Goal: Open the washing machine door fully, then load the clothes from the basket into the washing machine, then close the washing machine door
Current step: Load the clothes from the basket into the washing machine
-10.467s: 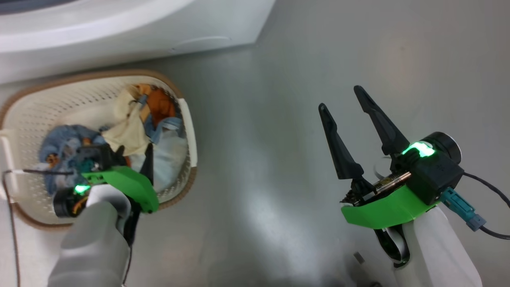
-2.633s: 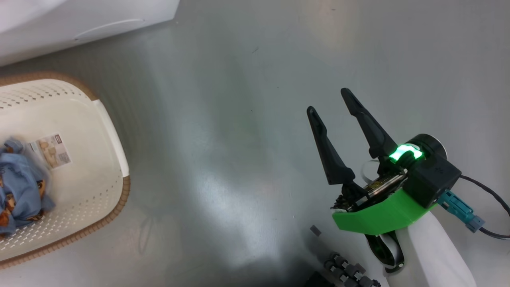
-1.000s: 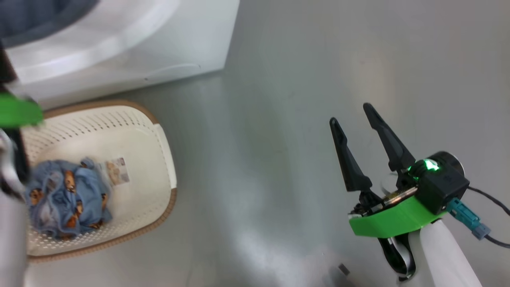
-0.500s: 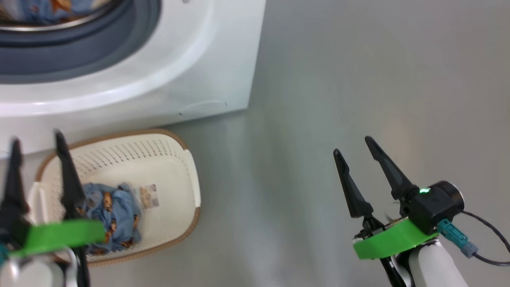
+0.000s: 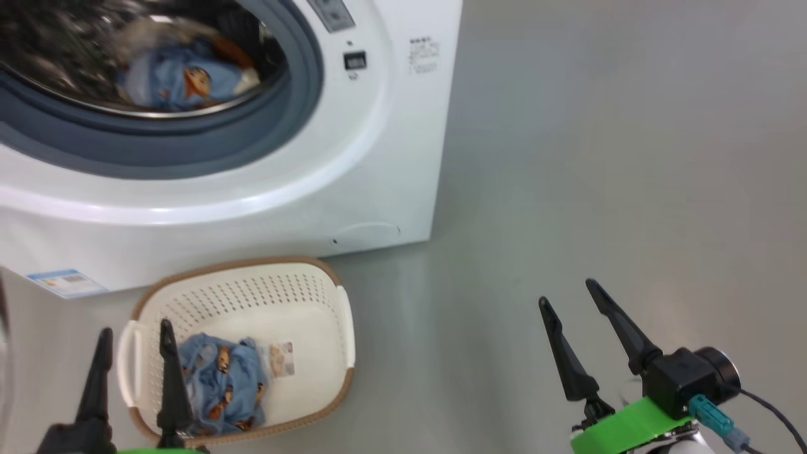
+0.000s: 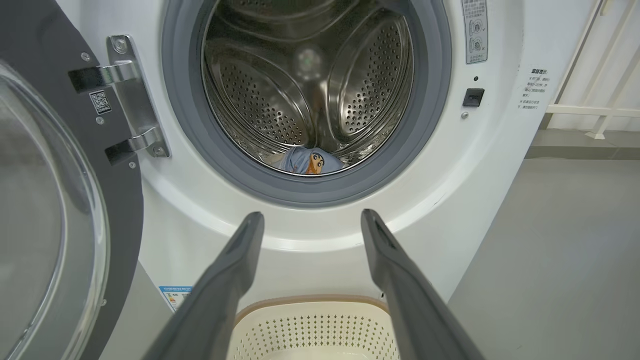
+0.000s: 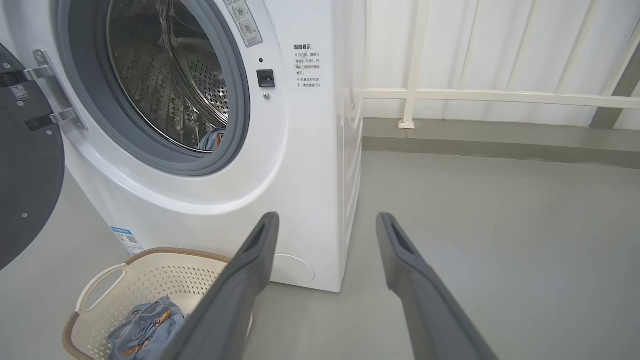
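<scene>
The washing machine door (image 6: 55, 200) is swung wide open at 9 o'clock of the washing machine (image 5: 391, 157). Some clothes (image 5: 183, 79) are seen inside the drum (image 6: 260, 95). A blue bear-print piece (image 5: 217, 384) lies in the basket (image 5: 252, 296), at 7 o'clock in the head view. The left gripper (image 5: 135, 328) is held over the basket, fingers spread apart and empty. The right gripper (image 5: 567, 292), at 5 o'clock, is likewise spread and empty above the floor (image 5: 599, 157).
</scene>
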Available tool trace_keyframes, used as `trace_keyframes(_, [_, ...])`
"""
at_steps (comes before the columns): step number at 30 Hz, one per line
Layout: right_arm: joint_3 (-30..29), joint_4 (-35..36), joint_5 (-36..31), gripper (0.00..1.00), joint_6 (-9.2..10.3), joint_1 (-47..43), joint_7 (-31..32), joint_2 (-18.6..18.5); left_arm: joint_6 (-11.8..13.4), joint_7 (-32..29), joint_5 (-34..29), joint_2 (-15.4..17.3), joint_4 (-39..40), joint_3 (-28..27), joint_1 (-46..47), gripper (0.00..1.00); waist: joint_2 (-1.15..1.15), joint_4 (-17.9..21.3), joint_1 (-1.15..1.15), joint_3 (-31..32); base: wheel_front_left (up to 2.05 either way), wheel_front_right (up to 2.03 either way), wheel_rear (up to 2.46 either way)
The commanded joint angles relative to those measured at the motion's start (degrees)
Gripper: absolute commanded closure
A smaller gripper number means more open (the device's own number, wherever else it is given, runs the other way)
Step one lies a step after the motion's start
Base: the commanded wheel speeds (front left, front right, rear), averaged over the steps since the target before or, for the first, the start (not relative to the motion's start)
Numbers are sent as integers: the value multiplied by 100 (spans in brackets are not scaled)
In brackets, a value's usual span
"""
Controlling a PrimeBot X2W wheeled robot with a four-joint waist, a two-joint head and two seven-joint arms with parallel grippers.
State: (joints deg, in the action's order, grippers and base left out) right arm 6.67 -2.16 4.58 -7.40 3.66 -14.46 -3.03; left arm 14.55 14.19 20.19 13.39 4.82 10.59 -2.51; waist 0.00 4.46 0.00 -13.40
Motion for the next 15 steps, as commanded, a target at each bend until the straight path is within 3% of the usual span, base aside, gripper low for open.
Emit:
trace_keyframes(1, [113, 170, -38, 0, -9, -77, 22, -16, 56, 8, -32, 66, 174, -174, -1, 0, 0, -217, 0, 316, 0, 0, 0])
trace_keyframes(15, [114, 493, -43, 0, -9, -516, 302, -65, 83, -73, -103, 106, 164, 51, -420, 0, 0, -249, 0, 827, 0, 0, 0])
